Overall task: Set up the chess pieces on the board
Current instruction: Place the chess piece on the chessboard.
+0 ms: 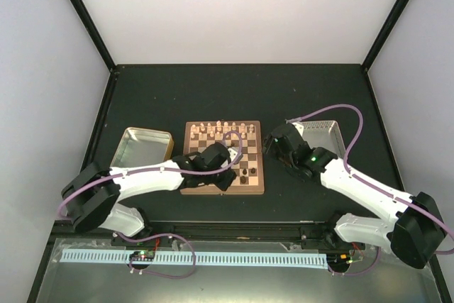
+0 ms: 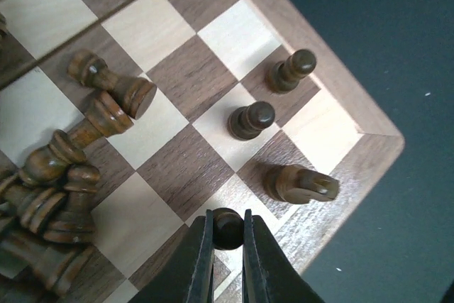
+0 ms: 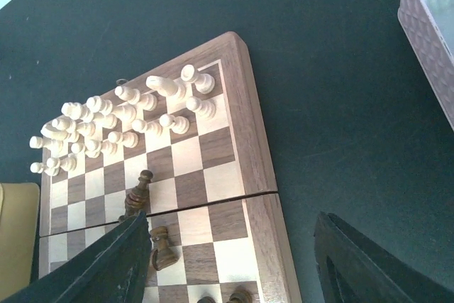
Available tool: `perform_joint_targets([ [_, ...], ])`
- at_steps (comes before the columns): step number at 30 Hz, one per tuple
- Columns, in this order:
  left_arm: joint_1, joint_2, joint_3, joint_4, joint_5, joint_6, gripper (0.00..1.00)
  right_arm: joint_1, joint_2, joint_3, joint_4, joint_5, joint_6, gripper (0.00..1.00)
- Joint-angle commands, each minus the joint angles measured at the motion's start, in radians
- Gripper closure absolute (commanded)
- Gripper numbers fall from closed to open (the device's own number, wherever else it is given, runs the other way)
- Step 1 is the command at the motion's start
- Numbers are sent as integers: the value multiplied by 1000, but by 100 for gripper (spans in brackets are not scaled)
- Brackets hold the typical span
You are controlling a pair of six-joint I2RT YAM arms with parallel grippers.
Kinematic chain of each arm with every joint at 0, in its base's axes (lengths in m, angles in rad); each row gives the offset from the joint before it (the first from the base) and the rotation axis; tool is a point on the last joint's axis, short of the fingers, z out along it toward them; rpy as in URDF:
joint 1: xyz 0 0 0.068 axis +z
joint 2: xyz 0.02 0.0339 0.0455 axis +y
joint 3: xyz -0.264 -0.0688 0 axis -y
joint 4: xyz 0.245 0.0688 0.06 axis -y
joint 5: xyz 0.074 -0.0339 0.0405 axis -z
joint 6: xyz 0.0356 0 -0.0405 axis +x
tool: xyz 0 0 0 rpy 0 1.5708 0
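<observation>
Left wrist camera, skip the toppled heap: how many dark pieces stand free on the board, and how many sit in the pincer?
Standing dark pieces: 3
Dark piece in the left pincer: 1
Total: 4

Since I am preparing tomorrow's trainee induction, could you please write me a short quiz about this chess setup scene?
1. True or false: the left gripper is shut on a dark piece.
2. Which stands open? A the left gripper; B the right gripper; C both.
3. Fill in: seen from the arms' bases, the pale pieces crowd the board's ____ end.
Key: 1 true; 2 B; 3 far.
</observation>
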Motion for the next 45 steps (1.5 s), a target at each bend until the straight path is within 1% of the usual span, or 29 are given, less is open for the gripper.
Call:
perform_joint_targets([
  [1, -27, 40, 59, 41, -72, 0, 99, -8, -5, -15, -9, 19, 29, 36],
  [18, -35, 119, 83, 32, -121, -9, 98, -16, 22, -15, -6, 4, 23, 36],
  [23, -35, 110, 71, 43, -123, -15, 93, -16, 28, -13, -5, -2, 24, 36],
  [26, -35, 108, 66, 46, -125, -16, 89, -16, 28, -13, -5, -6, 23, 36],
  [32, -35, 95, 61, 57, -97, -16, 72, -16, 23, -12, -6, -13, 23, 36],
  [35, -35, 84, 65, 55, -93, -22, 68, -16, 17, -12, -8, -14, 23, 36],
  [39, -34, 49, 69, 42, -110, -32, 67, -17, 7, -12, -9, -19, 22, 36],
  [45, -23, -24, 67, -6, -182, -74, 66, -16, -6, -4, -8, -49, -19, 36],
])
